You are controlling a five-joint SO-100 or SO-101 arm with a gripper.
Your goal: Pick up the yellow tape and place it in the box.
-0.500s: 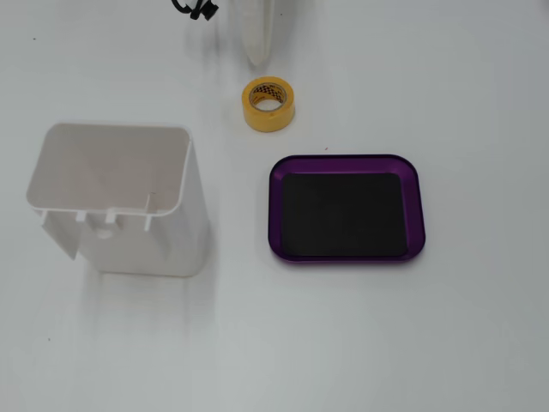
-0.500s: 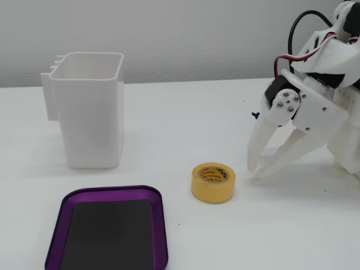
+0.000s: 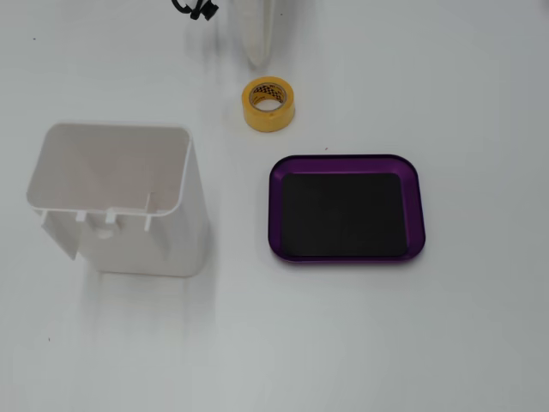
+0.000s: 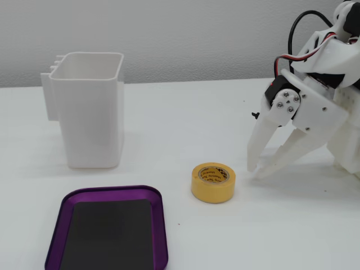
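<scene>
The yellow tape [image 3: 270, 120] lies flat on the white table, ring up, just beyond the purple box's far left corner in a fixed view. The other fixed view shows it [image 4: 212, 189] to the right of the box. The box [image 3: 343, 215] is a shallow purple tray with a black mat floor, and nothing lies in it [image 4: 107, 236]. My gripper [image 4: 256, 171] points down at the table a short way to the right of the tape, apart from it. Its white fingertips are together and hold nothing. In a fixed view only its tip [image 3: 257, 58] shows, just above the tape.
A tall white plastic container [image 3: 137, 232] stands open-topped to the left of the box and behind it in the other fixed view [image 4: 93, 129]. The arm's body and cables [image 4: 332, 73] fill the right side there.
</scene>
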